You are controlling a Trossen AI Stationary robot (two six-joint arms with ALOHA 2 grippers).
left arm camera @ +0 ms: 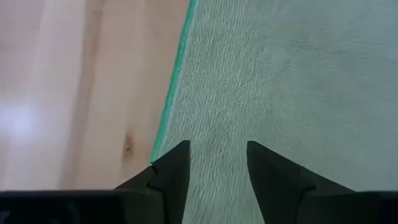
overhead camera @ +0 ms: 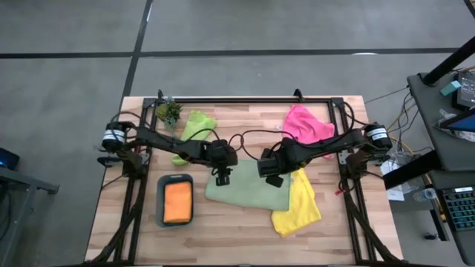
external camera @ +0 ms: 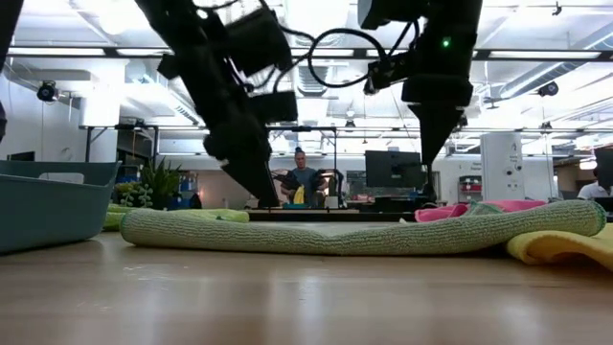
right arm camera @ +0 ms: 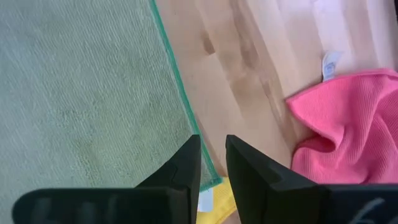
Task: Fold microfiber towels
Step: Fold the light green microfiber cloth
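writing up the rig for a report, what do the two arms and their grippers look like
Both arms are dark, near-black jointed links with looping black cables and pale cylindrical motor housings at their bases. The left gripper and right gripper each end in two dark, matte, wedge-shaped fingers tapering to blunt tips. A small green indicator light glows on one arm in the low view.

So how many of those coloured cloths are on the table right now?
5. The lime green towel lies by the plant, the pink towel at the far right, the sage towel mid-table, the yellow towel beside it, and the orange towel in the tray. More could be hidden underneath.
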